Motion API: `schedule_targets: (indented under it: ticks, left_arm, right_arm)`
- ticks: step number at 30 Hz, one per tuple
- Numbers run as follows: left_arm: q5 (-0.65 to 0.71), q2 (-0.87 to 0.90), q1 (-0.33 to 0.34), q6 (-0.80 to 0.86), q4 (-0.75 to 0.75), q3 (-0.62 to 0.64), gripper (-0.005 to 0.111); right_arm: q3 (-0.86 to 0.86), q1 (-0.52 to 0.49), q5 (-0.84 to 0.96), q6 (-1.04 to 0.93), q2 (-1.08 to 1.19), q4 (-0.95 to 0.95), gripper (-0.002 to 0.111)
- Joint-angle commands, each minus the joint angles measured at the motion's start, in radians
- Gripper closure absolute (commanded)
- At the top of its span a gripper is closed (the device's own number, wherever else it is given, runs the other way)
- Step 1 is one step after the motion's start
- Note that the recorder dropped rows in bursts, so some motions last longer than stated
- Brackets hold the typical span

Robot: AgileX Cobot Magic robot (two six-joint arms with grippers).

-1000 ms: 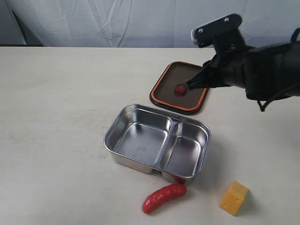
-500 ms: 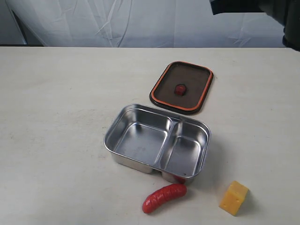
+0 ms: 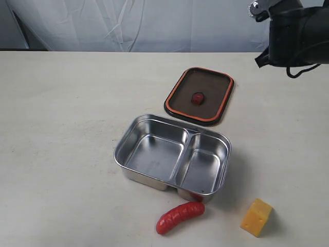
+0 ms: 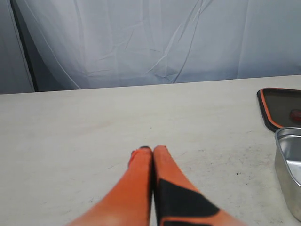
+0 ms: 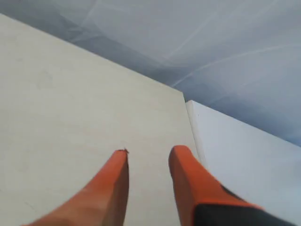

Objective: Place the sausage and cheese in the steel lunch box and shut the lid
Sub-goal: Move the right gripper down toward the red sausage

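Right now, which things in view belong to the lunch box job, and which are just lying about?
For the job: sausage, cheese, steel lunch box, lid.
Not part of it: table, white cloth backdrop.

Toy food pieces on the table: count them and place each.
2. The glossy red ridged sausage lies by the near wall of the shiny steel lunch box; the yellow-orange cheese wedge sits apart, to the sausage's right. None looks hidden.

Robot lab bench (staged): pale table (image 3: 61,103), white cloth backdrop (image 3: 128,25), black arm (image 3: 298,36)
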Motion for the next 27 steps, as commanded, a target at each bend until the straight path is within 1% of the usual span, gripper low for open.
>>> schedule_targets:
  ticks: [1, 2, 4, 6, 7, 8, 11, 13, 14, 15, 19, 23, 26, 27]
  left_arm:
    - [-0.009, -0.005, 0.001, -0.001, 0.007, 0.004, 0.106]
    - [-0.009, -0.005, 0.001, -0.001, 0.007, 0.004, 0.106]
    - [-0.009, -0.005, 0.001, -0.001, 0.007, 0.004, 0.106]
    - [-0.009, -0.005, 0.001, -0.001, 0.007, 0.004, 0.106]
    - [-0.009, -0.005, 0.001, -0.001, 0.007, 0.004, 0.106]
    - [-0.009, -0.005, 0.001, -0.001, 0.007, 0.004, 0.106]
    - [-0.009, -0.005, 0.001, -0.001, 0.007, 0.004, 0.106]
    - [-0.009, -0.005, 0.001, -0.001, 0.009, 0.004, 0.106]
    - [-0.009, -0.005, 0.001, -0.001, 0.009, 0.004, 0.106]
    - [-0.009, -0.005, 0.001, -0.001, 0.009, 0.004, 0.106]
    - [-0.009, -0.005, 0.001, -0.001, 0.009, 0.004, 0.106]
    - [-0.009, -0.005, 0.001, -0.001, 0.009, 0.004, 0.106]
    - [-0.009, -0.005, 0.001, -0.001, 0.009, 0.004, 0.106]
    - [-0.009, -0.005, 0.001, -0.001, 0.009, 0.004, 0.106]
  right_arm:
    - [-0.005, -0.021, 0.067, 0.012, 0.081, -0.002, 0.075]
    - [-0.005, -0.012, 0.144, 0.047, 0.083, -0.002, 0.075]
    - [-0.003, 0.003, 0.399, 0.132, 0.065, -0.002, 0.075]
    - [-0.003, 0.003, 0.729, 0.244, 0.022, -0.002, 0.075]
    - [-0.008, 0.001, 0.84, 0.305, 0.0, -0.002, 0.075]
    - [-0.008, 0.001, 0.906, 0.338, -0.019, -0.002, 0.075]
    - [-0.008, 0.001, 0.943, 0.455, -0.068, -0.002, 0.075]
    - [-0.002, 0.001, 1.041, 0.536, -0.11, -0.002, 0.075]
    - [0.001, 0.001, 1.181, 0.583, -0.133, -0.002, 0.075]
    - [0.002, 0.001, 1.269, 0.611, -0.142, -0.002, 0.075]
    - [0.002, 0.001, 1.616, 0.714, -0.149, -0.143, 0.075]
    - [0.002, 0.001, 1.902, 0.846, -0.147, -0.338, 0.075]
    - [0.002, 0.003, 2.061, 1.036, -0.147, -0.516, 0.075]
    - [0.002, 0.003, 2.101, 1.098, -0.147, -0.608, 0.075]
